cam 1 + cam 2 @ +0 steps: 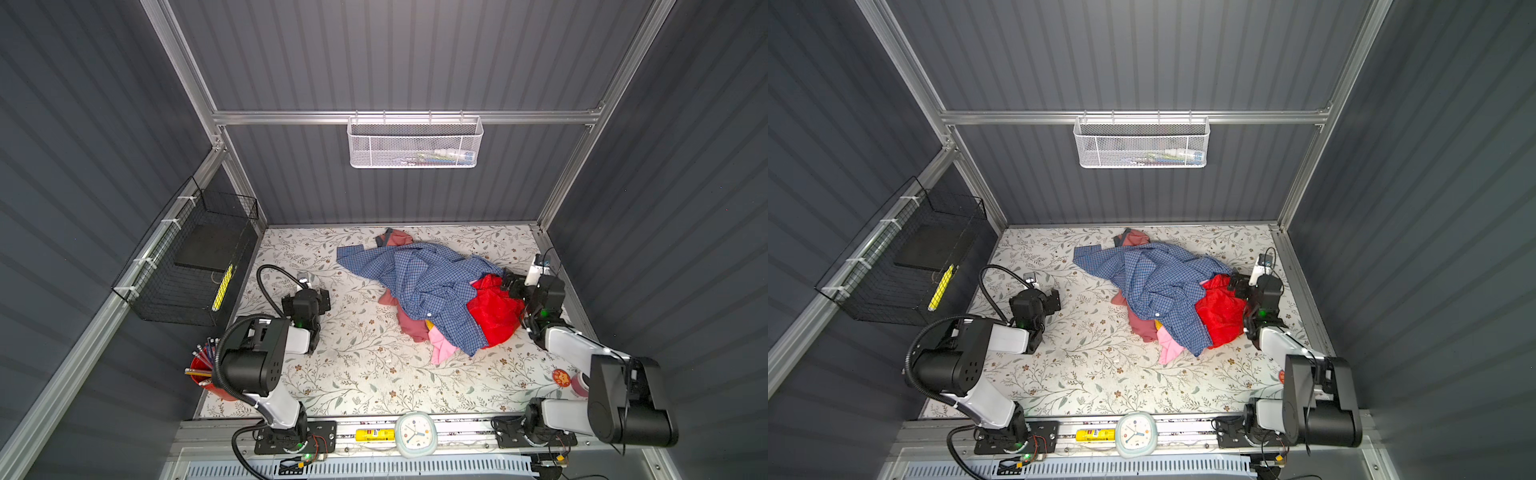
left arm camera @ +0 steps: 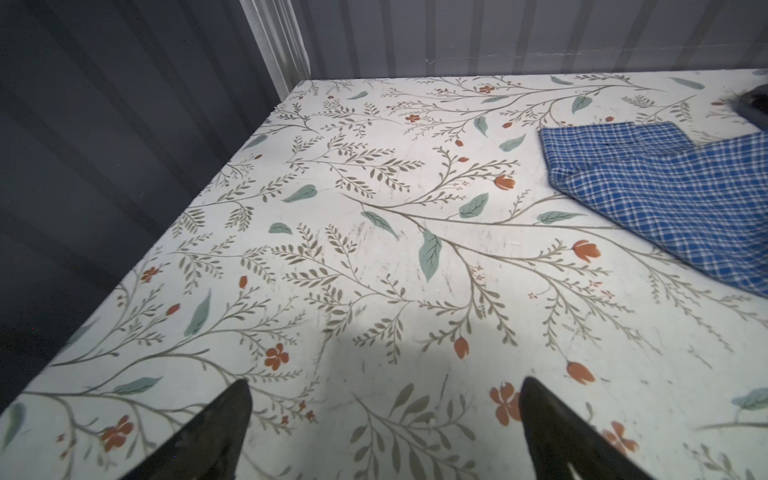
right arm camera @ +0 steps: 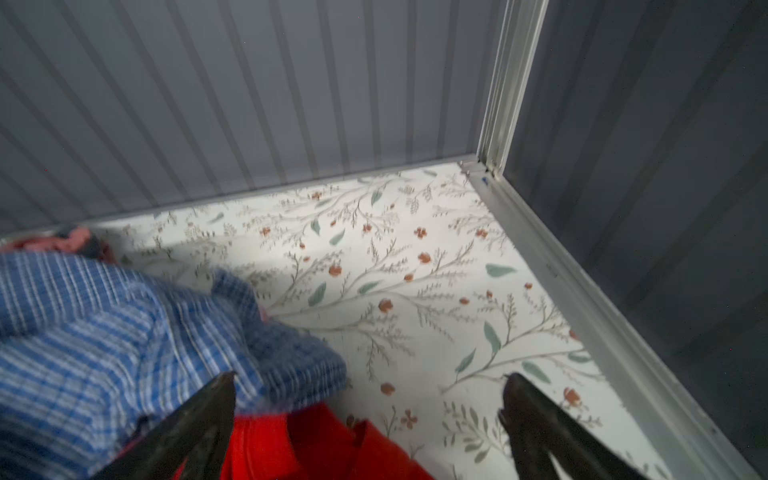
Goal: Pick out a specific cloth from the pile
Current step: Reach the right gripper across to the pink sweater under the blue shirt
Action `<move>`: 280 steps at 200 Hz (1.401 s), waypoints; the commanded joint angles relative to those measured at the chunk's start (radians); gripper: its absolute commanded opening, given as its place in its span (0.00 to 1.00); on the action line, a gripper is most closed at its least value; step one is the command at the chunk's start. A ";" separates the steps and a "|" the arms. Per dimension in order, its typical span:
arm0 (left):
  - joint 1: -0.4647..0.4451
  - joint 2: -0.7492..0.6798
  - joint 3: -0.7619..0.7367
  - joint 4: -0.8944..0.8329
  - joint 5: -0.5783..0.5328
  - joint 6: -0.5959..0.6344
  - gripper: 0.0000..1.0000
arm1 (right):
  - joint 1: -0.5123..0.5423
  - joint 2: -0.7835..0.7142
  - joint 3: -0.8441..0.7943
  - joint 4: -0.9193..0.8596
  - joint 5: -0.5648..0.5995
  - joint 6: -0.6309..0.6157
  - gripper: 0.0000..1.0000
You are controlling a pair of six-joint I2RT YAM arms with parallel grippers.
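Nearest us, on the front rail [image 1: 457, 432], sits a pale clock [image 1: 415, 434] w/ a yellow item [image 1: 375, 434] just beside it.

Far left, a black wire basket [image 1: 166, 291] hangs on the side wall. Below it we see a red cup [image 1: 205, 376] of pencils at the table's front corner.

Next is the left gripper [image 2: 385, 384]: jaws spread wide, nothing btw them, over bare floral table [image 1: 353, 374] and well apart from the pile [image 1: 1167, 291].

The pile lies right of ctr, toward the back wall. A blue checked shirt [image 1: 428, 278] tops it & covers most of it. At its back edge a small salmon piece [image 1: 397, 237] w/ grey trim pokes out.

The cloth [image 1: 411, 326], dusty salmon-pink, lies under the shirt on the pile's left-front side. Only two bits show: a small one at the shirt's left edge, a bigger one at the front. It touches the bubblegum-pink piece [image 1: 440, 349] just to its right, w/ a yellow scrap [image 1: 429, 324] btw them.

A red cloth [image 1: 494, 316] bulges from under the shirt on the right.

The right gripper [image 3: 369, 376] sits at the red cloth's far edge, jaws spread, pinching nothing. One finger is over shirt & red cloth, the other over bare table. The wrist view is blurred, so we can't tell whether that finger touches fabric.
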 commanded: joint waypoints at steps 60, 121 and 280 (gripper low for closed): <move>0.006 -0.232 0.232 -0.559 0.075 -0.162 1.00 | 0.173 -0.145 0.302 -0.543 -0.087 0.016 0.94; 0.007 -0.305 0.179 -0.606 0.095 -0.194 1.00 | 0.613 -0.078 0.424 -0.756 0.136 -0.212 0.99; 0.007 -0.341 0.145 -0.649 0.078 -0.205 1.00 | 1.168 0.353 0.578 -1.206 0.421 -0.286 0.70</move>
